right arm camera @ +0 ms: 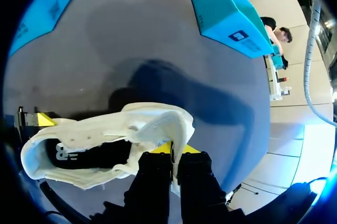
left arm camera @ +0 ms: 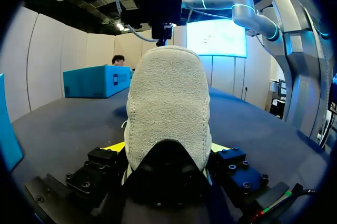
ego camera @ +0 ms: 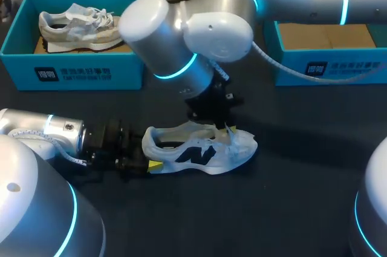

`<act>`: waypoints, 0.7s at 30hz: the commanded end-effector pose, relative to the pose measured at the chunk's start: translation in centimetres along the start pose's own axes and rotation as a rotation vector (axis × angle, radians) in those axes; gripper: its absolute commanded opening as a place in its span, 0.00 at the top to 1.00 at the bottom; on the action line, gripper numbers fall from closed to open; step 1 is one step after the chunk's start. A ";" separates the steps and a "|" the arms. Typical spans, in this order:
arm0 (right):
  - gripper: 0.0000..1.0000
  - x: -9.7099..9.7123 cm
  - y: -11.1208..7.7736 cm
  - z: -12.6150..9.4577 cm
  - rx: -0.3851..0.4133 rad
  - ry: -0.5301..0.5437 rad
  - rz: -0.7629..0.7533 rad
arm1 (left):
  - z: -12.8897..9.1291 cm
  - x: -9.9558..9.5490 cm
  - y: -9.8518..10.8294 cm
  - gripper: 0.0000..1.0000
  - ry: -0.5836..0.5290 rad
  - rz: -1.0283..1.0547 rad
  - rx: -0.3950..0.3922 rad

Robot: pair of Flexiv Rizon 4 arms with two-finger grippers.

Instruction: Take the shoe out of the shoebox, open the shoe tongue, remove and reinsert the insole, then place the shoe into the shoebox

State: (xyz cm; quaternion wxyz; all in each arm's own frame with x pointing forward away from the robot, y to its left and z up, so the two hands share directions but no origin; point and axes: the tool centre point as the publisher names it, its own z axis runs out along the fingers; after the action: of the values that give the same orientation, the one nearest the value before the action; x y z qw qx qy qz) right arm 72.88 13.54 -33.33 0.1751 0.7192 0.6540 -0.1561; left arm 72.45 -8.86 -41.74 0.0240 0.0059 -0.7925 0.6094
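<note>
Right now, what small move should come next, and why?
Probably raise the right tool a little, pulling the tongue toward the toe: it seems pinched there, and the left tool clamps the shoe at its heel, steadying it.

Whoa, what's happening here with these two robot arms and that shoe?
A white sneaker sits on the dark table, outside any box. The left end effector clamps its heel from both sides, while the right end effector, reaching in from above, pinches the tongue. The insole lies inside the shoe. A second sneaker lies in the teal shoebox at the back left.
</note>
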 end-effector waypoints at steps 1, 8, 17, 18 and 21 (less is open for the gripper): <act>0.89 -0.9 -0.5 1.5 -0.004 0.055 0.293 | 0.1 0.0 0.2 1.00 -0.004 0.000 0.000; 0.59 -1.0 -0.4 2.8 0.000 0.073 0.299 | 0.1 0.0 0.2 1.00 -0.004 0.000 0.000; 0.55 -0.9 -0.2 3.8 0.016 0.080 0.302 | 0.1 0.0 0.2 1.00 -0.004 0.000 0.000; 0.54 -1.0 -0.2 3.8 0.017 0.079 0.303 | 0.1 0.0 0.2 1.00 -0.004 0.000 0.000; 0.52 -1.2 -0.3 3.6 0.018 0.075 0.306 | 0.1 0.0 0.2 1.00 -0.004 0.000 0.000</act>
State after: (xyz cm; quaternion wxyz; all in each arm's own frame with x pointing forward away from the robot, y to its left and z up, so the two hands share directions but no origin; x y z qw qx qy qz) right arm 73.00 10.76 -36.02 0.1481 0.7477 0.6346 -0.1274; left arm 72.46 -8.85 -41.75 0.0240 0.0059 -0.7926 0.6093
